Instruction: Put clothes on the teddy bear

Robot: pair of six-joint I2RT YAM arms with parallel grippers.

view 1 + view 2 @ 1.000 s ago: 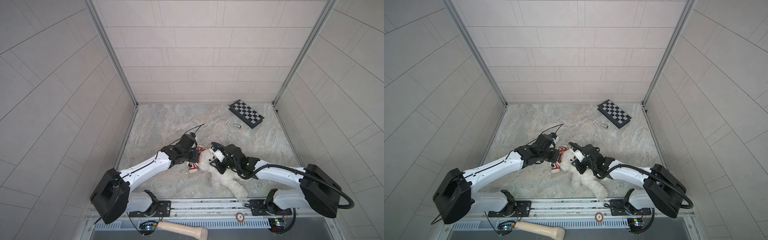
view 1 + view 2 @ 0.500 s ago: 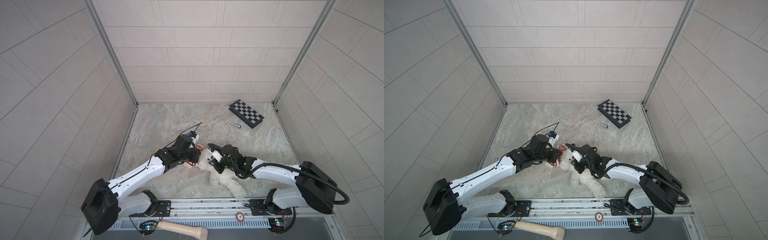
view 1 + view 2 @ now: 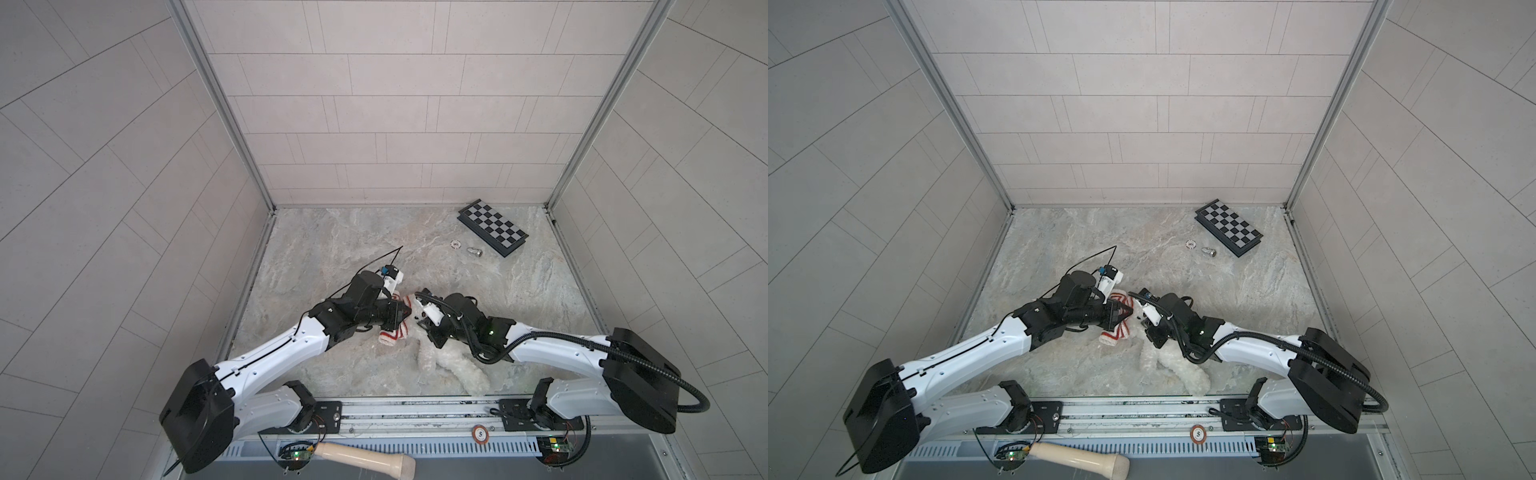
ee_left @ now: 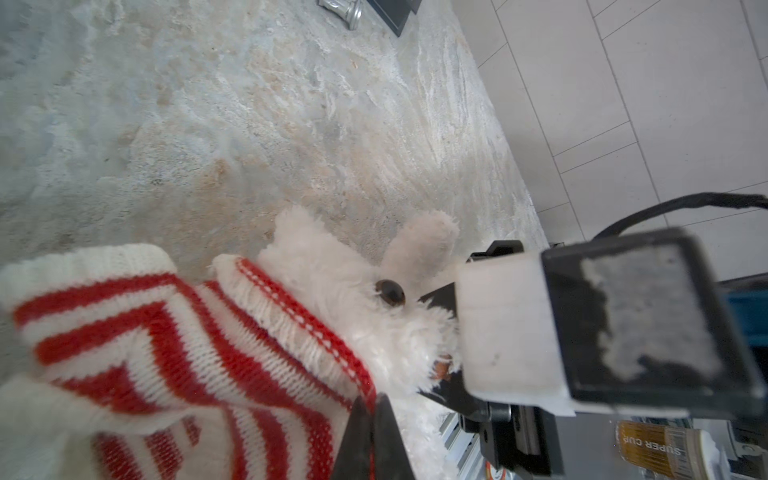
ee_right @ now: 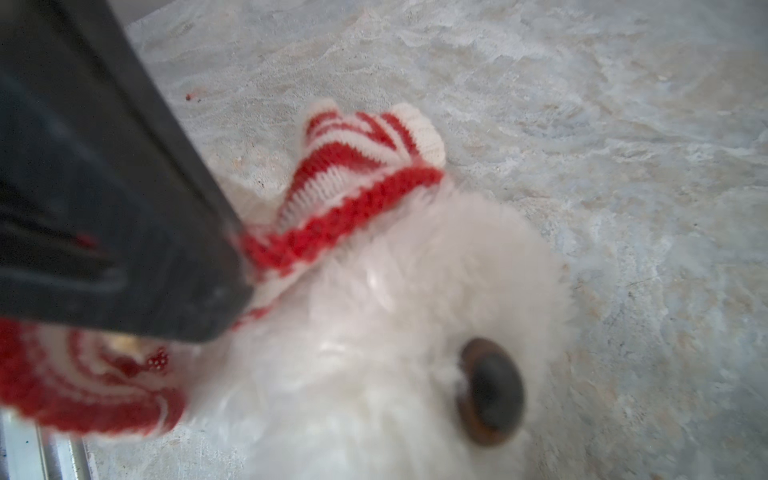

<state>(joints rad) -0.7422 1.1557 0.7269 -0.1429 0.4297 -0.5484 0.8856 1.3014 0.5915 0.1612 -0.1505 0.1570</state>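
The fluffy white plush teddy bear (image 3: 453, 368) lies on the marbled desk (image 3: 365, 249), the red-and-white striped knit sweater (image 3: 392, 334) partly over its head, hem pinched in the left tool (image 4: 366, 409). The right tool (image 3: 420, 322) is at its face, grip unclear.

The numeral 5 is printed on a round red-rimmed chip (image 3: 480, 434) lying on the front rail (image 3: 415, 409), seen in both top views. In the left wrist view, "SUPER CUP" is printed upside down on a yellow label (image 4: 652, 448).
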